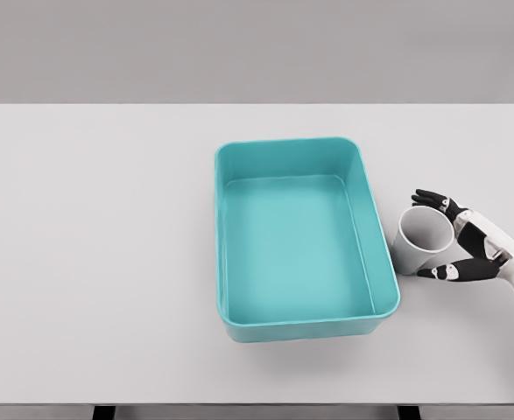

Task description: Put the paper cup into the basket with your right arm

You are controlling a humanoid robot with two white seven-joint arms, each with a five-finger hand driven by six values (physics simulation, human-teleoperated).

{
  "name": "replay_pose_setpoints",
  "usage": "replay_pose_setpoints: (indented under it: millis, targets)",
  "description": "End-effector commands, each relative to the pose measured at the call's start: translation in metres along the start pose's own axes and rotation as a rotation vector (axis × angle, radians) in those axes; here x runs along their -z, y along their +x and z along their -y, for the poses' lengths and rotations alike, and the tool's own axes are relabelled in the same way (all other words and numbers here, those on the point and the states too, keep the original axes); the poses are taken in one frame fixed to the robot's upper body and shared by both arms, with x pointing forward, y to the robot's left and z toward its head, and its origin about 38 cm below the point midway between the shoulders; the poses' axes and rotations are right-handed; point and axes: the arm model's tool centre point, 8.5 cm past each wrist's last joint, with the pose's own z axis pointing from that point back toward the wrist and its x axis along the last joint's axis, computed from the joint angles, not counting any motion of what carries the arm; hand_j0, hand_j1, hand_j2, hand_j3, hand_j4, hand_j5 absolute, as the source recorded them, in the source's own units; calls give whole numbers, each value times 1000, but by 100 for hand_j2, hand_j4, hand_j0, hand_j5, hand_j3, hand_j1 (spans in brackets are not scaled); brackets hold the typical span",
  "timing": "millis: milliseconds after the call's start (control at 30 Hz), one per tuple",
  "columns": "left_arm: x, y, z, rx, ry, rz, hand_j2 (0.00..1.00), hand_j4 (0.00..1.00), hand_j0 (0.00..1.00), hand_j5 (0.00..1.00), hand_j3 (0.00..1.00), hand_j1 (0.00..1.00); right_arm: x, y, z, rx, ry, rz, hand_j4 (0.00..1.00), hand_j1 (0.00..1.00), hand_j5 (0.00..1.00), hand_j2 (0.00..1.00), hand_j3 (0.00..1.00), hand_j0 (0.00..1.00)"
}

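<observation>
A: Near edge first, quick. What's closest?

B: Front edge of the bench (108,350), plain white, runs the full width. Just behind it sits the basket (302,328), teal, rectangular, rounded corners, long side running away from the camera. Its near wall is close to the front edge, a bit right of the bench's middle. Nothing inside it.

A: The arm?

B: Right arm comes in from the right edge of the bench, low. Right hand (458,241) is white with dark fingers (432,198).

A: Hand state?

B: Open around the paper cup (421,238), fingers extended along the far side, thumb (440,272) on the near side. Not a grasp yet, hand still open.

A: Cup position?

B: On the bench just beside the basket's right wall, outside it, roughly level with the wall's middle. Tilted, mouth facing up toward the camera. Grey-white. Can't tell whether its base is resting on the bench or lifted.

A: Touching the basket?

B: Very close; can't tell for sure.

A: Farther back?

B: Basket's far wall, then bare bench to the far edge.
</observation>
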Motion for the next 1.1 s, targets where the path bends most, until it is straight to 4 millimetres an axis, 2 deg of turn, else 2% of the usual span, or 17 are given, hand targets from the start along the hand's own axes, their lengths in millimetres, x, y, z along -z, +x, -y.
replay_pose_setpoints:
  millis: [0,533,667,733,1067]
  targets:
    - [0,0,0,0,0,0,100,100,100,100,100,100,1,0,-2,7,3,2,100,100,100,100,100,100]
    - [0,1,0,0,0,3,100,100,100,100,100,100,10,0,-5,-2,12,11,100,100,100,100,100,100]
    - [0,1,0,0,0,1,100,100,100,100,100,100,12,-1,-9,-6,25,8,75,75,75,75,75,75]
    - [0,0,0,0,-1,0,100,100,100,100,100,100,12,-1,-9,-10,27,3,69,69,69,69,69,69]
    - [0,0,0,0,-1,0,100,100,100,100,100,100,12,0,-6,-43,29,-7,57,57,57,57,57,57]
